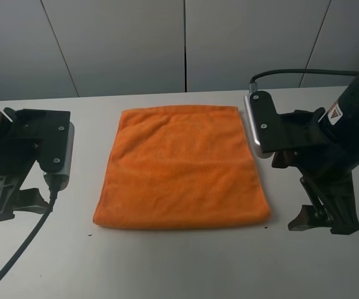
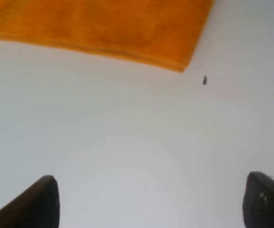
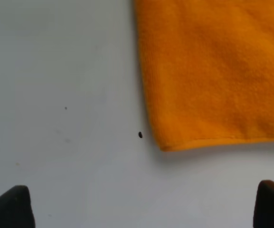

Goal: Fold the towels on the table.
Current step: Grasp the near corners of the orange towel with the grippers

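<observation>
White matte bench (image 1: 179, 268), few dark specks (image 3: 140, 135); grey panelled wall (image 1: 123, 43) behind. Orange towel (image 1: 182, 165) flat mid-bench. Left gripper (image 2: 151, 199), right gripper (image 3: 144, 204) wide, empty.

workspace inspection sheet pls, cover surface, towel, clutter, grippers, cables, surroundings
surface: white table, matte.
job's things: one orange towel lying flat mid-table between the arms, nothing touching it.
clutter: nothing seen except tiny dark specks, one speck by a towel corner.
grippers: left gripper open, empty, over the table beside the towel; right gripper the same.
cables: left cable, black, trails toward the front edge; right cable, black, arcs behind its arm.
surroundings: grey panelled wall.
</observation>
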Controlling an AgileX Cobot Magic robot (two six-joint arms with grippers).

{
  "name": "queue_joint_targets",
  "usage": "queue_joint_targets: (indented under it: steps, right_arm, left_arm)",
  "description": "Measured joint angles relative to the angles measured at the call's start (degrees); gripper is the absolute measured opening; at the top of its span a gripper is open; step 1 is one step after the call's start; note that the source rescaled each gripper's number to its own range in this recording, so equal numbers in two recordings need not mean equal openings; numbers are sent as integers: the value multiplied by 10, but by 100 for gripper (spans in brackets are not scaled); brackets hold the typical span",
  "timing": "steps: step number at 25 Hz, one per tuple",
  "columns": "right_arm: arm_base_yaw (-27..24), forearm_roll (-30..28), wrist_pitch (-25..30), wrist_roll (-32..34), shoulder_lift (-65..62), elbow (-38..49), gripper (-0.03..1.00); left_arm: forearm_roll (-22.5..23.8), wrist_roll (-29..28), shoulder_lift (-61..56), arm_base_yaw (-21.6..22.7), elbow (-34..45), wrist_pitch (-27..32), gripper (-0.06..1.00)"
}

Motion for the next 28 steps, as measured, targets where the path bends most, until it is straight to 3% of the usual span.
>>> queue_joint_targets:
  steps: [4, 11, 22, 28]
  right_arm:
    - [27, 0, -11, -3, 37, 0, 100]
    - [36, 3, -81, -6, 97, 0, 100]
    - [36, 5, -135, -9, 145, -2, 100]
    - [36, 5, -144, -9, 177, -2, 100]
  left_arm:
    - [32, -14, 33, -46, 0, -10, 99]
    - [56, -18, 56, -58, 12, -83, 99]
    - [47, -19, 129, -58, 22, -169, 99]
    - [13, -19, 154, -58, 22, -199, 99]
